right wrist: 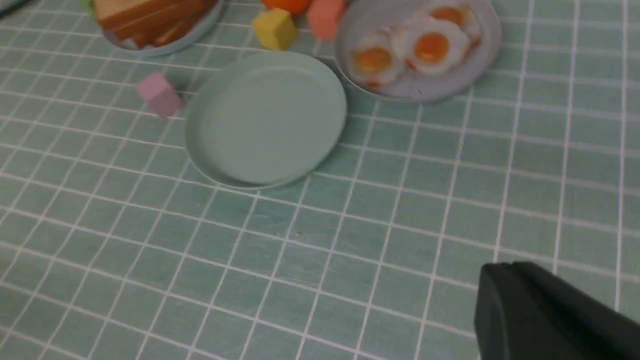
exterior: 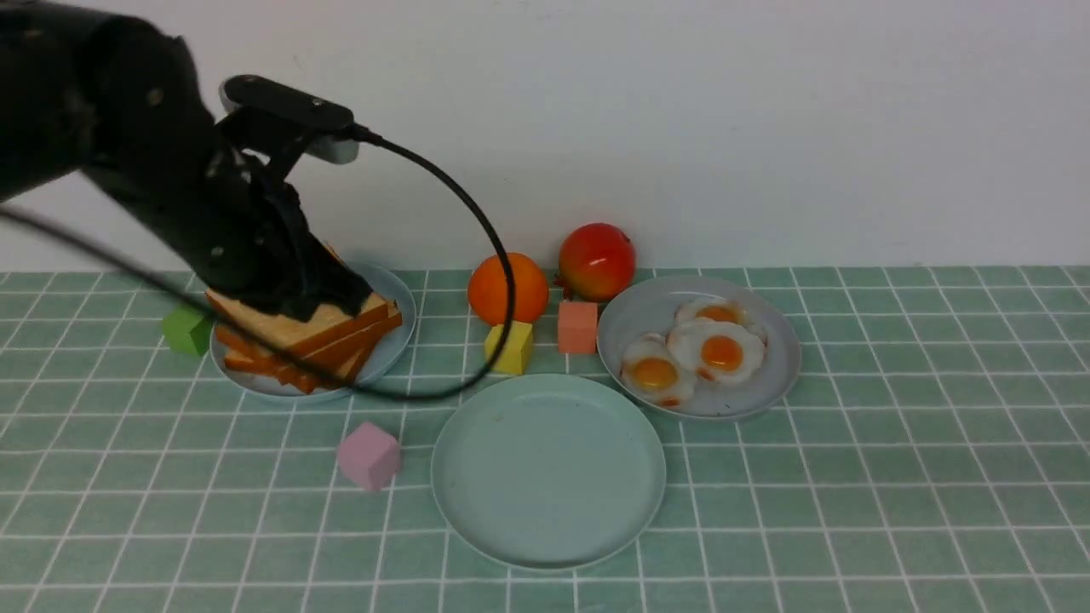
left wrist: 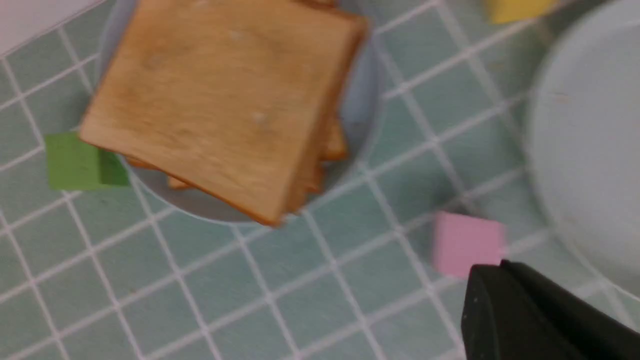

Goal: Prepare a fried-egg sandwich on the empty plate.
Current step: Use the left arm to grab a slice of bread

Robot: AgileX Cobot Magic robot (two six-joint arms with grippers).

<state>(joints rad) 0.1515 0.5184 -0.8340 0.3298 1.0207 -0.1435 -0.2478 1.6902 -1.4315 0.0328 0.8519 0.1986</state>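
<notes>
The pale teal-green plate stands bare at the front middle; it also shows in the right wrist view and the left wrist view. The largest fried egg lies with two smaller eggs on a grey plate, also seen in the right wrist view. No made sandwich is in view. My left gripper hangs over a pile of toast slices; its jaws look shut and empty. My right gripper is shut and empty above the bare cloth.
The toast pile lies on a pale blue plate. Around it are a green cube, pink cube, yellow cube, salmon cube, an orange and a pomegranate. A black cable loops over the table.
</notes>
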